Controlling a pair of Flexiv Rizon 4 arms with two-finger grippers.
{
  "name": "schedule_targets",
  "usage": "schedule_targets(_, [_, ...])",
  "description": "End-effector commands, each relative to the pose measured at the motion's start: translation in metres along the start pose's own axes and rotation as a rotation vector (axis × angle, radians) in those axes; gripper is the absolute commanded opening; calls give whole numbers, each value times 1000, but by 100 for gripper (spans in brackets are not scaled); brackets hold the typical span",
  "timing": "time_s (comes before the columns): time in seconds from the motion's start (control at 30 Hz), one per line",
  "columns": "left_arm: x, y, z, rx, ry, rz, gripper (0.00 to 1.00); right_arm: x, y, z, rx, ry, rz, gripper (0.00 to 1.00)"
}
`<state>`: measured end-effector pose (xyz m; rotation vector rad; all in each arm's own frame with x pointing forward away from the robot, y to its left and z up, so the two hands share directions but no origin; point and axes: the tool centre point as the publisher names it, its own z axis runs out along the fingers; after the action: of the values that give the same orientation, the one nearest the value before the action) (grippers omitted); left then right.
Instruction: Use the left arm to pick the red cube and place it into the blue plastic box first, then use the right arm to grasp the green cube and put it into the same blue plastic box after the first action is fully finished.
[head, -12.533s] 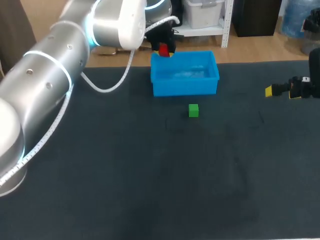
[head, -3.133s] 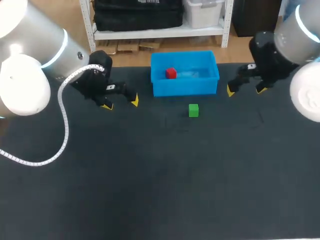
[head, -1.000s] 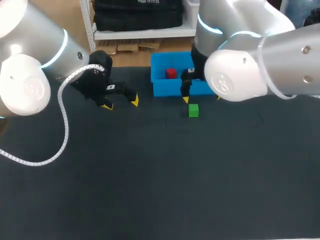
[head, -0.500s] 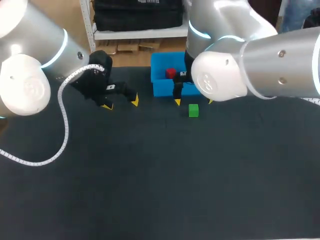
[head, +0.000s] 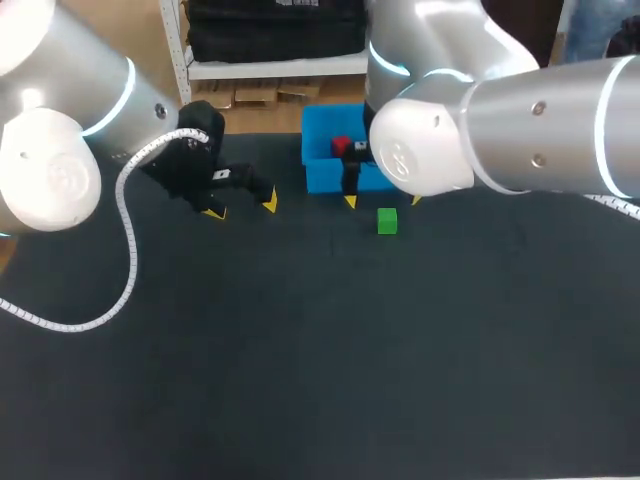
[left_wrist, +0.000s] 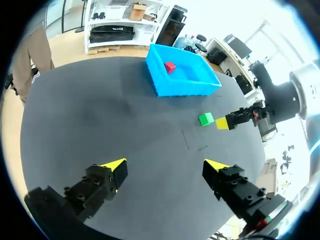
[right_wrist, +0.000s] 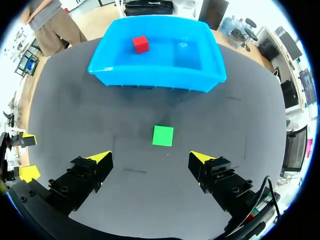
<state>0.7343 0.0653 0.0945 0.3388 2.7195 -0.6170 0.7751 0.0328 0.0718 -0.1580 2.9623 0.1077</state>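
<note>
The dark table (head: 300, 350) carries everything. The right arm (head: 480, 130) comes in from the right side and reaches past the middle, and in the head view its big silver body covers a part of the blue plastic box (right_wrist: 150, 77). The left arm (head: 60, 130) comes in from the left side and hangs low over the table, well apart from the box.

The box stands on the table, ahead of the right gripper (right_wrist: 150, 157) and beyond the green cube. The fingers of this gripper are spread wide and hold nothing; both yellow tips are free above the table. The left gripper (left_wrist: 165, 165) is also spread wide and holds nothing. From it, the box is far ahead, and the green cube is ahead and off to one side, on the side of the right arm.

The green cube (right_wrist: 163, 135) lies flat on the table, just ahead of the right gripper, in the line between its two fingers. No finger touches it. It lies between the gripper and the front wall of the box, apart from both.

The red cube (right_wrist: 140, 44) lies inside the box, on its floor, in the left part and near the left wall.
</note>
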Motion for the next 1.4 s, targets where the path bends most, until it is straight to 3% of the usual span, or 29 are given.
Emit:
schedule_targets(0.03, [-1, 1, 1, 3, 0, 1, 100, -3, -2, 7, 3, 0, -2, 100])
schedule_targets(0.57, [-1, 1, 1, 3, 0, 1, 100, -1, 3, 39, 4, 43, -4, 100])
schedule_targets(1.4, [-1, 1, 1, 3, 0, 1, 100, -25, -9, 64, 10, 42, 7, 100])
